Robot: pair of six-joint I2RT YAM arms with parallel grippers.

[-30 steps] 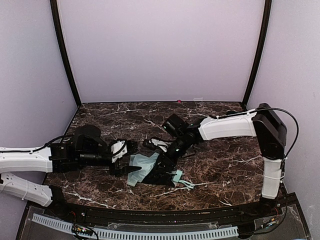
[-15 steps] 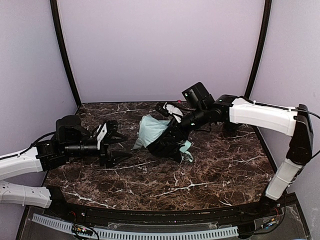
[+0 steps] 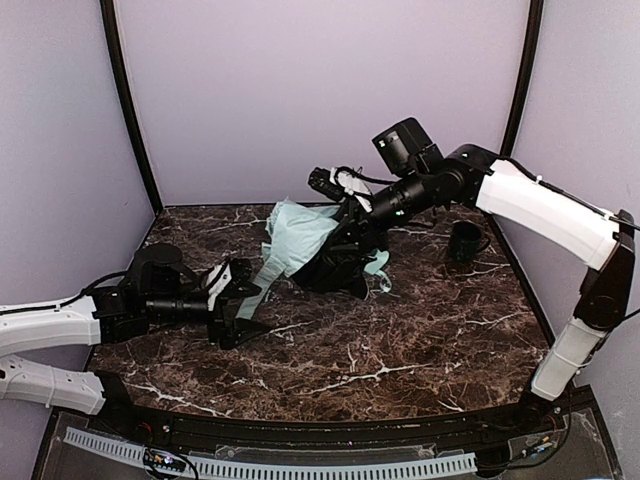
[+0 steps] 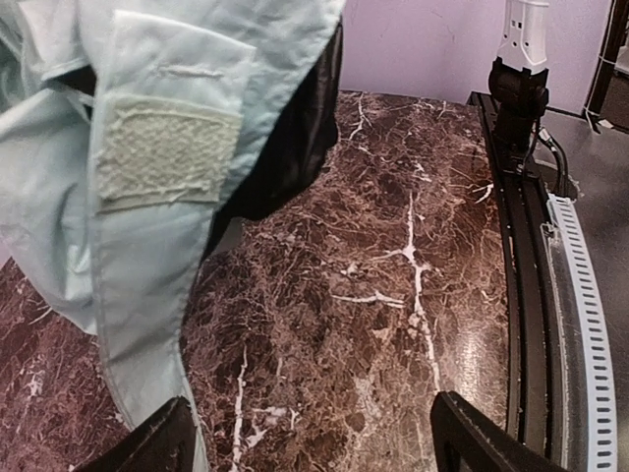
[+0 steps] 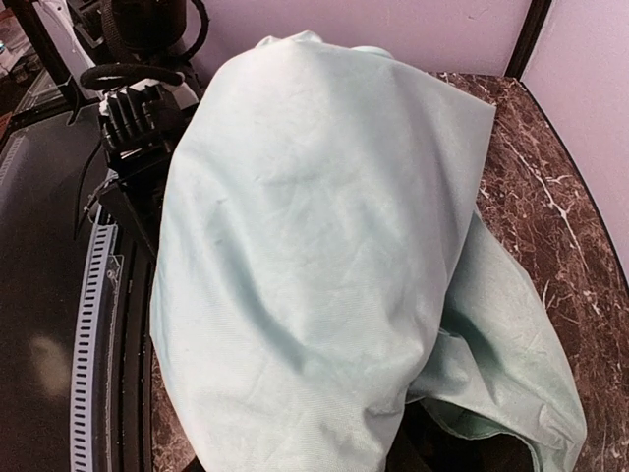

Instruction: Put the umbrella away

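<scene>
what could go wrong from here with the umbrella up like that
Loose canopy of the umbrella fills the right wrist view, so the right gripper works blind. The fabric strap hangs by the open left gripper, which may catch cloth only. The mug sits near the right arm and could be knocked.

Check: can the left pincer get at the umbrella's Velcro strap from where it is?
Probably yes. The left pincer stands open, well above the table, and the umbrella dangles its Velcro strap ahead with nothing between. The strap hangs down to the pincer's level, so expect no lift.
</scene>
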